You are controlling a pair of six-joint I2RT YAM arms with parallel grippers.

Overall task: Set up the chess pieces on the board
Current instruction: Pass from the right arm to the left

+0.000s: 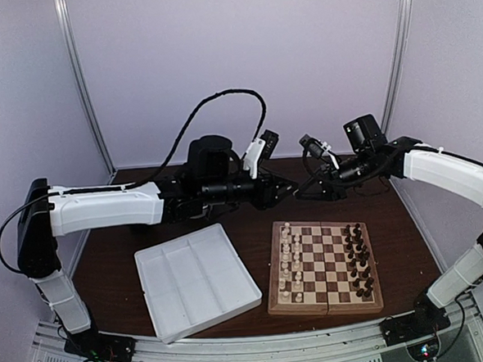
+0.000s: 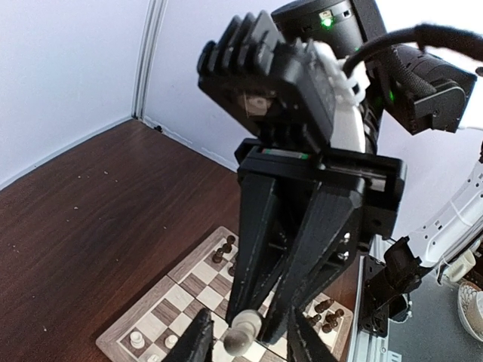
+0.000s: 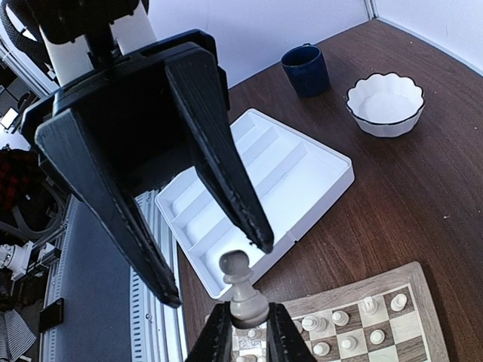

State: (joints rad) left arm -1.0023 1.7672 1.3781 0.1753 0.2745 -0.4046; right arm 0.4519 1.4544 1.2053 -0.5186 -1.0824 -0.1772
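Both grippers meet in mid-air above the back of the table. My right gripper is shut on the base of a cream pawn and holds it on its side. My left gripper is open, its fingers standing on either side of the pawn's head without touching it. In the left wrist view the pawn sits between the right gripper's fingers. The board lies at the front right, with cream pieces in its left columns and dark pieces in its right columns.
A white divided tray lies left of the board and holds nothing that shows. In the right wrist view a blue cup and a white scalloped bowl stand on the brown table beyond the tray.
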